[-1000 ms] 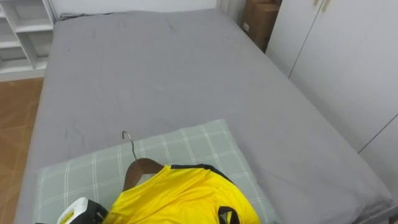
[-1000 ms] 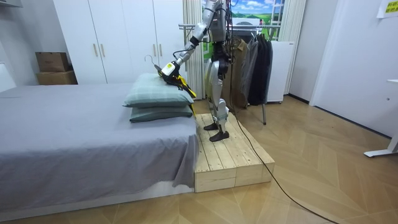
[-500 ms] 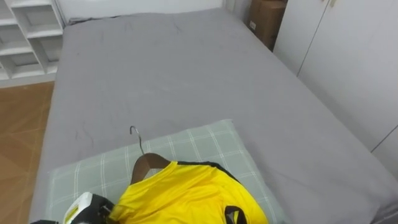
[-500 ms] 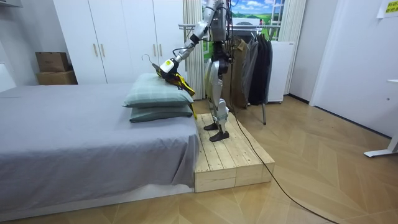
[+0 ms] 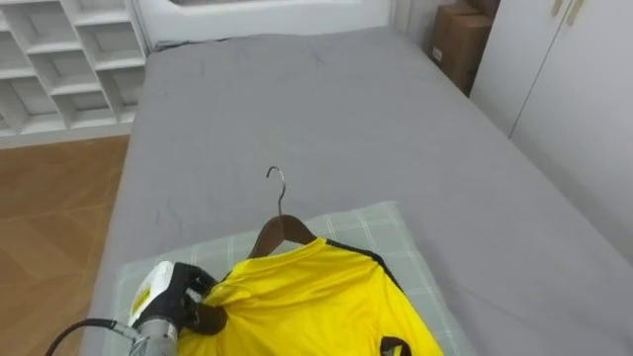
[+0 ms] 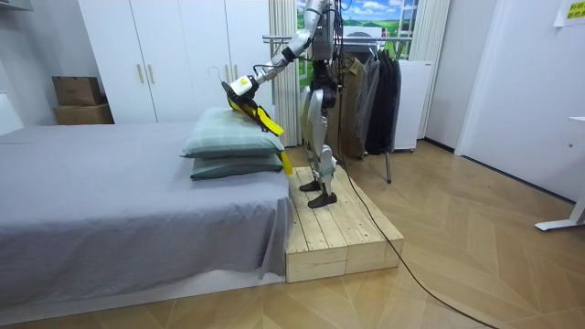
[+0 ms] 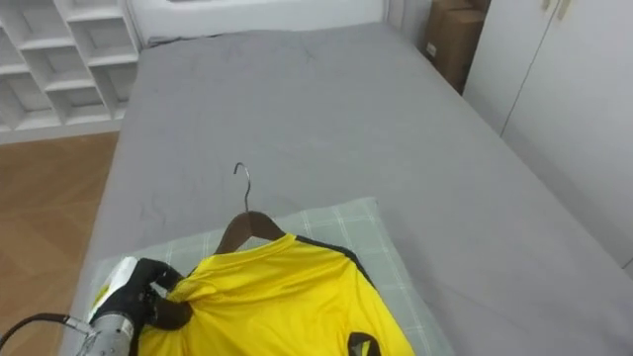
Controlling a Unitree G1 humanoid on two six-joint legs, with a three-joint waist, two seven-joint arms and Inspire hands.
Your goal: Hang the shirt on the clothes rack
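A yellow shirt (image 5: 316,297) with dark trim hangs on a wooden hanger (image 5: 282,232), whose metal hook (image 5: 276,182) points up. My left hand (image 5: 173,297) is shut on the shirt's shoulder at the hanger's left end. In the room view the shirt (image 6: 258,113) hangs slanted from that hand (image 6: 239,86), just above the top checked pillow (image 6: 228,142), with its lower edge trailing by the pillow's end. I stand on a wooden platform (image 6: 338,233) beside the bed, left arm stretched out over the pillows.
The grey bed (image 5: 297,109) stretches ahead, with the green checked pillow (image 5: 401,232) under the shirt. White shelves (image 5: 59,49) stand at the far left, a cardboard box (image 5: 465,44) and white wardrobe doors (image 5: 574,99) at the right. A rack of dark clothes (image 6: 370,87) stands behind me.
My left hand has lifted the hanger and shirt up off the pillow. The eye view has shifted, bringing the hand and hanger further into the picture.
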